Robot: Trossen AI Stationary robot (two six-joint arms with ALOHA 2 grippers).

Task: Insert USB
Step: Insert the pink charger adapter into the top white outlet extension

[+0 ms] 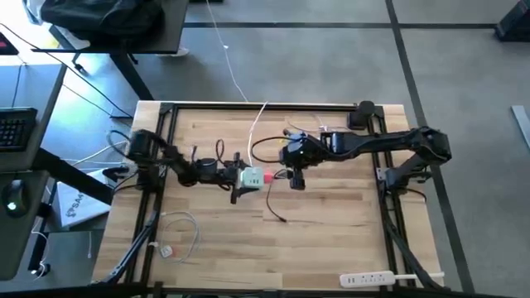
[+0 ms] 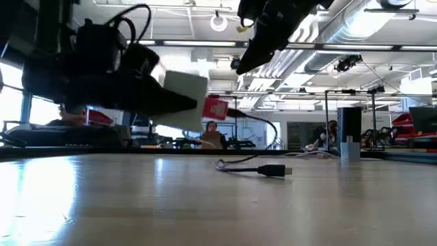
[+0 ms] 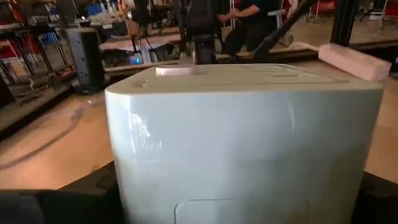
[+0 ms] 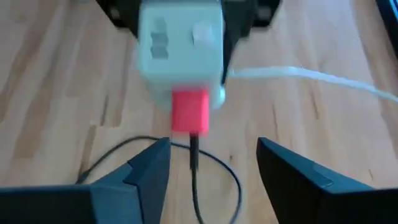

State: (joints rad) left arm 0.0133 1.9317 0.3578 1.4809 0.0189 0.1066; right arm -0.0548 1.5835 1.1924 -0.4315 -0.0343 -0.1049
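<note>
My left gripper [image 1: 236, 176] is shut on a white charger cube [image 1: 249, 176], held above the table's middle. The USB, a small red-pink plug [image 4: 189, 112], sticks out of the cube's right-facing side [image 2: 216, 108]. Its thin black cable [image 2: 263, 137] droops to the table, where the black free end [image 2: 273, 171] lies. My right gripper [image 4: 211, 152] hangs open just right of the plug and higher than it [image 2: 259, 48], its fingers either side of the cable without touching. My left gripper pinches the charger cube between its two fingers, one on the cube's far side and one on its near side [image 3: 373, 199]. The fingers come level from the table's left. The cube [image 2: 181, 96] hangs clear of the table, its plug side toward the right.
A white cable [image 1: 252, 124] runs from the cube toward the far edge. A coiled white cable [image 1: 178, 232] lies near left, and a white power strip [image 1: 368, 279] at the near right edge. People sit in the room beyond the table.
</note>
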